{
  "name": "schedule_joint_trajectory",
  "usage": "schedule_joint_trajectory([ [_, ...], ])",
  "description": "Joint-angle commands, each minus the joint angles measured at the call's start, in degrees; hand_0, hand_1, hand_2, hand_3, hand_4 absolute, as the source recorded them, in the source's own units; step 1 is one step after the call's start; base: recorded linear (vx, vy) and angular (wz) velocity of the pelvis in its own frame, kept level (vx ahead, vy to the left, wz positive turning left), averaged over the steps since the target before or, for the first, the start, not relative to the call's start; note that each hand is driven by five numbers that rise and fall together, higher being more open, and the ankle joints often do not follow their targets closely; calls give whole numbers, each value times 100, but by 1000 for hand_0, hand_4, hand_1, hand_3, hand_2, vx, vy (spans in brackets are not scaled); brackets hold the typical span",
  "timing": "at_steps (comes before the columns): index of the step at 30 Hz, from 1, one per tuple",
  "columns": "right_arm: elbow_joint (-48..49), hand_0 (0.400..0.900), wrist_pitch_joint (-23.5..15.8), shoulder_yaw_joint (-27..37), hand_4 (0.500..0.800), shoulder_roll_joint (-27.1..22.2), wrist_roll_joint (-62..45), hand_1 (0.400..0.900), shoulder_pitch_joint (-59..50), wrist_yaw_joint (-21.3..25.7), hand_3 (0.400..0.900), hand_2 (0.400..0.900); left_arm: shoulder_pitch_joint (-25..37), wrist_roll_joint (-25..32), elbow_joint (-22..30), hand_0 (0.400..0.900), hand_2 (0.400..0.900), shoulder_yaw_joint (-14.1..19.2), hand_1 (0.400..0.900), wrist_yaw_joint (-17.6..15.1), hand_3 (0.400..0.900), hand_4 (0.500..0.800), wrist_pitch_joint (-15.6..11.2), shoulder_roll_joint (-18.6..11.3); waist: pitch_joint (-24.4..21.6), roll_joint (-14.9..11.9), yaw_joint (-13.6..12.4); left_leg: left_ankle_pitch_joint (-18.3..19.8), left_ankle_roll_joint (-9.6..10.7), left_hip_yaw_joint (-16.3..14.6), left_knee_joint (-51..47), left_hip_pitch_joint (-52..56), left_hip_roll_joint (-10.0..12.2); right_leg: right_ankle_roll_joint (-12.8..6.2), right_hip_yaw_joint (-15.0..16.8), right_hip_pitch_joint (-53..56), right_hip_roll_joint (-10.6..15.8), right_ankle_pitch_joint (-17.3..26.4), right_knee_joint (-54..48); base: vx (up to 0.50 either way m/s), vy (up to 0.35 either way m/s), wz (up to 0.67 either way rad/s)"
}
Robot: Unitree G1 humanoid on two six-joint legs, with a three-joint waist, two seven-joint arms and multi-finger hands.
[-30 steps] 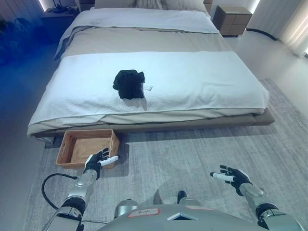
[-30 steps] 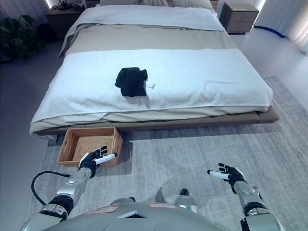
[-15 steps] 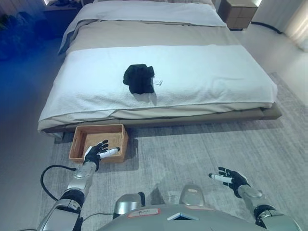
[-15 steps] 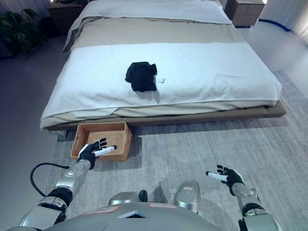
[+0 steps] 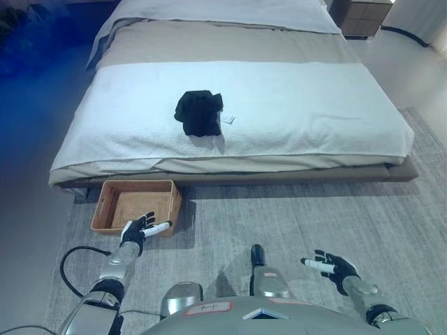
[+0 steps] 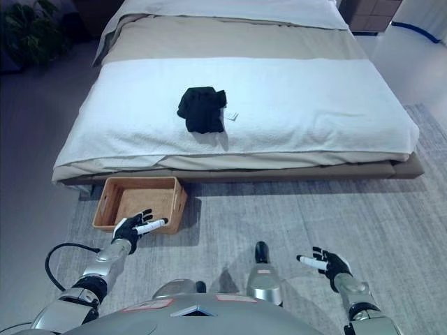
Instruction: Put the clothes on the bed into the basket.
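Note:
A black bundle of clothes (image 5: 199, 113) lies on the white cover of the bed (image 5: 300, 112), left of its middle, with a small white tag beside it. A brown woven basket (image 5: 136, 205) stands empty on the floor at the bed's near left corner. My left hand (image 5: 138, 230) is open, fingers spread, held just in front of the basket's near rim. My right hand (image 5: 334, 266) is open and empty, low over the rug at the lower right. Both hands are far from the clothes.
A grey rug (image 5: 314, 209) covers the floor in front of the bed. A potted plant (image 6: 28, 28) stands at the far left. A dark bedside cabinet (image 5: 363, 8) stands at the bed's far right.
The camera has shifted, so the bed and basket sit slightly further right and higher in view. Both hands stay open and empty in much the same pose.

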State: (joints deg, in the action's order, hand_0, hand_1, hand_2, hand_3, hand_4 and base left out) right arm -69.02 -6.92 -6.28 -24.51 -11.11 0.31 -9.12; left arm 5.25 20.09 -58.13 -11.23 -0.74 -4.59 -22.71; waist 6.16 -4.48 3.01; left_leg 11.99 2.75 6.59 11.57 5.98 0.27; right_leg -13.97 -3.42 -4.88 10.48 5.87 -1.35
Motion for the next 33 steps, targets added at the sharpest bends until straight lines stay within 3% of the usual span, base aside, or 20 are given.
schedule_joint_trajectory([
  [1, -6, 900, -270, 166, 800, -399, -339, 900, -270, 128, 900, 900, 540, -25, 268, 900, 900, 343, 900, -186, 900, 800, -432, -487, -223, -119, 130, 569, -245, 143, -730, 1347, -44, -12, 370, -1353, 203, 1276, 120, 248, -141, 27],
  [7, -148, 900, -287, 151, 800, -545, -362, 900, -351, 171, 900, 900, 699, 143, 107, 900, 900, 246, 900, -243, 900, 800, -436, -365, -317, 135, 301, 211, 139, 184, -510, 1360, 650, 259, -11, -1466, -168, 911, 579, 210, -171, 21],
  [13, -559, 900, -251, 127, 800, -769, -297, 900, -518, 248, 900, 900, 919, 234, -51, 900, 900, 116, 900, -243, 900, 800, -419, -256, -336, 312, 391, -929, 371, 372, -119, 1082, 976, 583, -158, -1539, -518, 461, 939, 196, -147, 5],
  [18, -645, 900, -262, 184, 800, -908, -364, 900, -435, 293, 900, 900, 1070, 350, 28, 900, 900, 28, 900, -251, 900, 800, -409, -266, -265, 225, 398, -2128, 410, 302, 1325, 445, 1003, 1016, -82, -1118, -827, 36, 927, 213, -201, 2],
  [20, -601, 900, -272, 214, 800, -947, -456, 900, -394, 328, 900, 900, 1179, 382, 58, 900, 900, -45, 900, -236, 900, 800, -385, -287, -169, 87, 361, -2354, 354, 186, 2088, 13, 910, 1218, 11, -786, -905, -127, 857, 199, -269, 16],
  [22, -561, 900, -285, 253, 800, -972, -573, 900, -404, 387, 900, 900, 1357, 416, 45, 900, 900, -151, 900, -254, 900, 800, -373, -295, -48, -28, 351, -2259, 225, -43, 2383, -354, 887, 1315, 67, -585, -952, -214, 863, 182, -196, 10],
  [26, -512, 900, -290, 257, 800, -965, -575, 900, -421, 415, 900, 900, 1465, 441, -6, 900, 900, -269, 900, -245, 900, 800, -388, -328, 38, -269, 113, -1565, 5, -253, 1881, -1417, 659, 1261, 266, -144, -913, -342, 735, 231, -62, -21],
  [27, -488, 900, -295, 239, 800, -965, -555, 900, -412, 414, 900, 900, 1414, 449, 58, 900, 900, -258, 900, -250, 900, 800, -400, -358, 64, -272, 14, -1412, -3, -266, 1640, -1542, 688, 1229, 331, -3, -947, -421, 731, 277, 39, -50],
  [30, -459, 900, -348, 175, 800, -976, -476, 900, -473, 411, 900, 900, 1323, 476, 53, 900, 900, -182, 900, -249, 900, 800, -425, -391, 133, -236, -227, -1554, 115, -176, 501, -1849, 762, 1170, 475, 343, -1045, -607, 702, 274, 71, -53],
  [33, -381, 900, -399, 113, 800, -969, -386, 900, -498, 432, 900, 900, 1150, 468, 98, 900, 900, -93, 900, -232, 900, 800, -447, -440, 154, -39, -498, -2086, 218, 79, -604, -2162, 751, 1158, 635, 674, -1221, -826, 680, 305, 101, -52],
])
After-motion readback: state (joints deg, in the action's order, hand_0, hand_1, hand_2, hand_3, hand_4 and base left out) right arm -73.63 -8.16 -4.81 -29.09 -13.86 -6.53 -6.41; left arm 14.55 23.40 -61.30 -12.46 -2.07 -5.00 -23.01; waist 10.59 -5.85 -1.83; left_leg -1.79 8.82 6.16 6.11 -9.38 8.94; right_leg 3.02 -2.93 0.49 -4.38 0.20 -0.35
